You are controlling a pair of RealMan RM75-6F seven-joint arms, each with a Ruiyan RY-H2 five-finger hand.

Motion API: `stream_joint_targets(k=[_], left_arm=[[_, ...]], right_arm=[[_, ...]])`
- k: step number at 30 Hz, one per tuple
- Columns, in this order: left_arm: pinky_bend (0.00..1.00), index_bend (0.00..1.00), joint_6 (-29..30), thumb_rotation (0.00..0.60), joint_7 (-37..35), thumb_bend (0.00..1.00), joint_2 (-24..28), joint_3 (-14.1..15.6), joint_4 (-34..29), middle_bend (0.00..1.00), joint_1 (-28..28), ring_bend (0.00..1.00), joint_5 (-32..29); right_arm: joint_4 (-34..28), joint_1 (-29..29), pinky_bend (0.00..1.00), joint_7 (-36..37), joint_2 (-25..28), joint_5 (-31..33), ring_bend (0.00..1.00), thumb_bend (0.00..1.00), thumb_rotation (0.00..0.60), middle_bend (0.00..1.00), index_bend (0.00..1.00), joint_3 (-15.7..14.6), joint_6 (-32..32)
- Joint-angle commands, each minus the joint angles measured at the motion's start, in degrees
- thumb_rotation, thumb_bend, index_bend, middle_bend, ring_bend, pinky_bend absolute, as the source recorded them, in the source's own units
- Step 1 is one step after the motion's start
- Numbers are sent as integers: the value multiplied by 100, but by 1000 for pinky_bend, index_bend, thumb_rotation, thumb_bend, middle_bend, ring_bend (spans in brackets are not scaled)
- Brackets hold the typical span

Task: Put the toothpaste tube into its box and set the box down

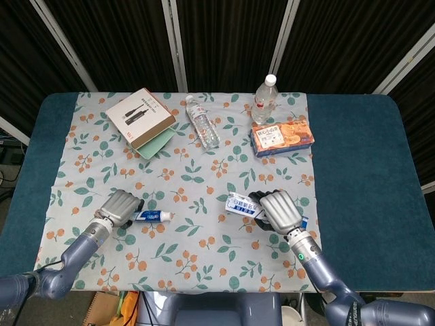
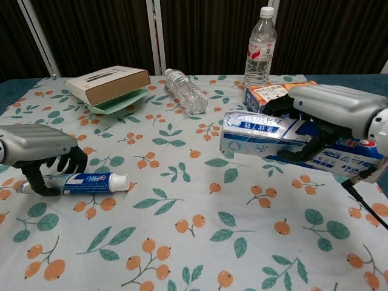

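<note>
The toothpaste tube [image 1: 153, 216] [image 2: 92, 180] lies on the flowered cloth at the front left, its white cap pointing right. My left hand [image 1: 118, 207] [image 2: 37, 147] covers its tail end, with the fingers curled around it on both sides. My right hand [image 1: 280, 210] [image 2: 335, 111] holds the long blue-and-white toothpaste box [image 1: 240, 203] [image 2: 264, 136] from above, lifted off the cloth and lying roughly level. The box's left end faces the tube across a gap. I cannot tell whether that end is open.
At the back stand a brown carton [image 1: 139, 114] [image 2: 109, 83] on a green book, a lying water bottle [image 1: 202, 122] [image 2: 187, 91], an upright bottle [image 1: 265, 98] [image 2: 260, 48] and an orange biscuit box [image 1: 281, 136] [image 2: 267, 94]. Dark blue table edges flank the cloth.
</note>
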Motion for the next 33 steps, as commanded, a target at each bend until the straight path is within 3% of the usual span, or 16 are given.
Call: stream_joint_targets(k=[1, 9, 18, 26, 33], left_arm=[[608, 574, 129, 600, 112, 445, -53, 87, -21, 616, -13, 540, -65], [650, 640, 583, 600, 10, 469, 51, 139, -202, 683, 98, 599, 307], [650, 643, 1173, 600, -414, 469, 903, 29, -234, 681, 1, 600, 1914], [654, 653, 1678, 600, -1646, 469, 1638, -154, 85, 689, -188, 609, 3351], [654, 657, 2131, 600, -3201, 469, 2077, 158, 1001, 690, -531, 609, 4980]], right_arm=[[-30, -20, 530, 42, 43, -34, 568, 423, 600, 567, 498, -14, 18], [-178, -79, 530, 45, 163, -102, 568, 423, 600, 567, 498, -40, 113], [-449, -129, 530, 46, 295, -113, 568, 423, 600, 567, 498, -2, 220], [-620, -141, 530, -19, 171, 8, 568, 423, 600, 566, 498, 58, 311], [-934, -100, 530, -271, -88, 459, 567, 424, 600, 566, 498, 207, 404]])
